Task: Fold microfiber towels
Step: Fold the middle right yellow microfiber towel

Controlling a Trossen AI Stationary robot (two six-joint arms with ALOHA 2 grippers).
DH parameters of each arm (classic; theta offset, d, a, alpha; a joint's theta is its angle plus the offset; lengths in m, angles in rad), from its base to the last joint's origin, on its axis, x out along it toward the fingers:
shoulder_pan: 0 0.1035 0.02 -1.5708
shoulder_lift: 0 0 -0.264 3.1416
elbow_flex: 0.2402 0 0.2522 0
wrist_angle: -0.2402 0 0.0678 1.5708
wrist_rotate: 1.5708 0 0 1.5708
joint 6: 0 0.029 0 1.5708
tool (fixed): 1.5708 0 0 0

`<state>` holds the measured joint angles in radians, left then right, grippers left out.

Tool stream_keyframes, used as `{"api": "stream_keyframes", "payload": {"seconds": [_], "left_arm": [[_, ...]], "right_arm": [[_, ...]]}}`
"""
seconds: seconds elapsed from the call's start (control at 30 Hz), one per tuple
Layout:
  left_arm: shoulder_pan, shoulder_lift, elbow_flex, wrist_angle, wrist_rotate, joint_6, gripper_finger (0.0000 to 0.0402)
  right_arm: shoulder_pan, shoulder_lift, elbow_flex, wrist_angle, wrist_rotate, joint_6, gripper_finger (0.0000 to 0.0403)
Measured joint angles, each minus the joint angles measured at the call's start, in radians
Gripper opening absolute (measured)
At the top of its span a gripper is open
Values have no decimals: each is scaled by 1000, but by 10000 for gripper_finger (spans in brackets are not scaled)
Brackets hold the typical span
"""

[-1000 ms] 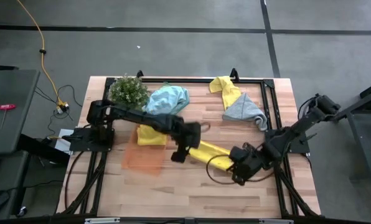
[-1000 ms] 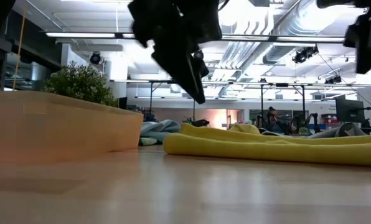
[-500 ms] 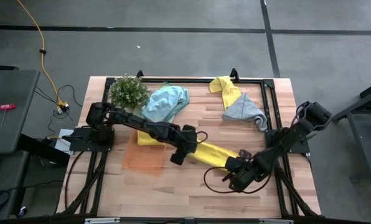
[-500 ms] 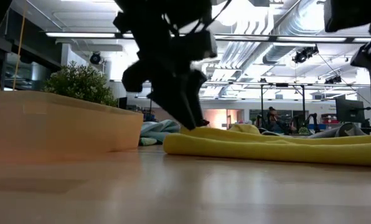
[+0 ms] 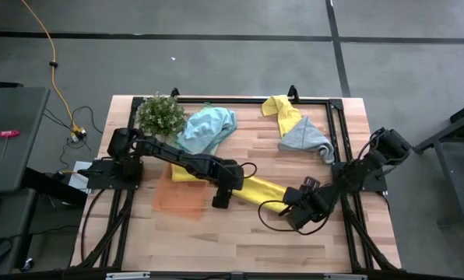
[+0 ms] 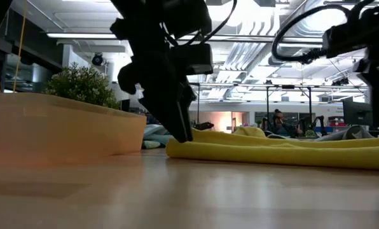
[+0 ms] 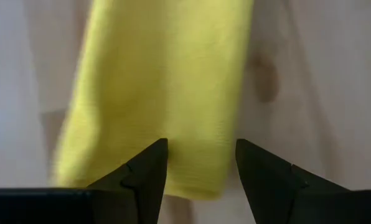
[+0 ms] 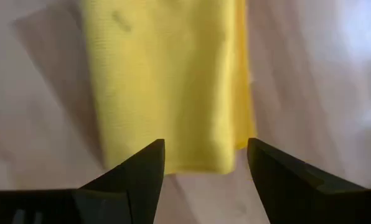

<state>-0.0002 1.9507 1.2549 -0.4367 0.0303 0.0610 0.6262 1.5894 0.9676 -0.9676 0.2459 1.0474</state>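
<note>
pincers poised at both ends of a long yellow towel

towel work sits at the middle of the wooden desk (image 5: 216, 241). a long yellow towel (image 5: 257, 189), folded into a narrow strip, lies flat and slanted across the desk. the left pincer (image 5: 220, 197) is low at the strip's end nearest the orange tray (image 5: 179, 199), fingers spread, with the towel's edge lying between the tips; nothing shows the cloth pinched. in the low view its dark fingertips reach down to the towel's end, still a little above the desk surface. the right pincer (image 5: 297, 218) is at the strip's opposite end, fingers also spread wide, the towel's edge in the gap between them, not gripped.

a second yellow towel (image 5: 187, 171) lies partly under the left arm, in the tray. a light blue towel (image 5: 209, 128) is bunched next to the small green plant (image 5: 160, 114) near the far edge. another yellow towel (image 5: 282, 111) and a grey towel (image 5: 306, 138) lie crumpled together toward the far right corner, touching each other, well apart from both pincers.
</note>
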Motion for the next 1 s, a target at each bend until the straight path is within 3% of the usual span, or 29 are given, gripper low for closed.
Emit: {"api": "stream_keyframes", "payload": {"seconds": [0.17,0.33,0.6,0.8,0.9,1.0], "left_arm": [[-48,0,0,-2,0,-197,178],[-95,0,0,-4,-16,-269,178],[-145,0,0,-9,6,-453,178],[-152,0,0,-8,10,-477,178],[-148,0,0,-7,9,-479,178],[-143,0,0,-7,7,-480,178]], "right_arm": [[-33,0,0,-18,8,-109,220],[-54,-17,0,-47,10,-148,220],[-46,-139,0,-120,34,-70,220],[29,-278,-68,-90,-8,179,220],[79,-383,-205,58,-49,401,220],[116,-484,-357,289,-23,597,220]]}}
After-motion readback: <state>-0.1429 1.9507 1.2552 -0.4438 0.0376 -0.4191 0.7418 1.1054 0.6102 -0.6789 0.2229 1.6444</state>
